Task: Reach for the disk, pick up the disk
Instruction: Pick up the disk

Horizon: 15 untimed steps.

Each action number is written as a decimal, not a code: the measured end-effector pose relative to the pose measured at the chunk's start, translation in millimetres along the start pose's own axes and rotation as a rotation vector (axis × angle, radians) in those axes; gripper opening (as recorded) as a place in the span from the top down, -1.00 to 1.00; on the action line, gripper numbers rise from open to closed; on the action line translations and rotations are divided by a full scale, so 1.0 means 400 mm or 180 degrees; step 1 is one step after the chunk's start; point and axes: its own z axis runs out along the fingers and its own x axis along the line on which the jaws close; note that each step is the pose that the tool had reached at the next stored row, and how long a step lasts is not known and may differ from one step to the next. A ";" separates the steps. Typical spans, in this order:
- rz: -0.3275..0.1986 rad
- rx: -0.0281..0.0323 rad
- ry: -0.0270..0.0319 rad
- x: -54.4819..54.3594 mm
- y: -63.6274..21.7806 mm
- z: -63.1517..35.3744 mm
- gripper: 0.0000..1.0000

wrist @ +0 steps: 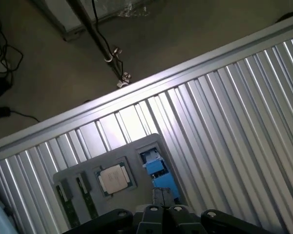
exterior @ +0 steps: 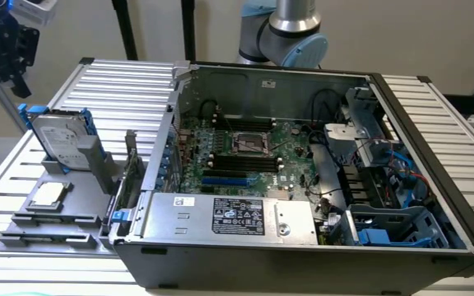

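The disk (exterior: pixel 60 140) stands on edge in a grey holder (exterior: pixel 89 166) on the slatted table, at the exterior view's left, beside the open computer case. Its white label faces the camera and blue rails run along its sides. My gripper (exterior: pixel 13 77) hangs well above it, toward the upper corner of the exterior view's left, with nothing in it. In the wrist view the disk's blue-railed edge (wrist: pixel 157 169) lies just ahead of my gripper (wrist: pixel 164 210), whose two fingers sit close together, shut.
A small square silver chip (exterior: pixel 49 193) (wrist: pixel 112 177) rests in a grey tray (exterior: pixel 35 237) next to the disk. The open computer case (exterior: pixel 303 179) takes up the middle of the table (exterior: pixel 113 80). The arm's base (exterior: pixel 291 31) rises behind the case.
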 end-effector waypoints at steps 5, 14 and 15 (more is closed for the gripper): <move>-0.0220 -0.0001 0.0006 -0.001 -0.002 0.001 0.79; -0.0693 -0.0001 0.0023 -0.001 -0.003 0.002 0.79; -0.0728 0.0000 0.0024 -0.001 -0.003 0.003 0.79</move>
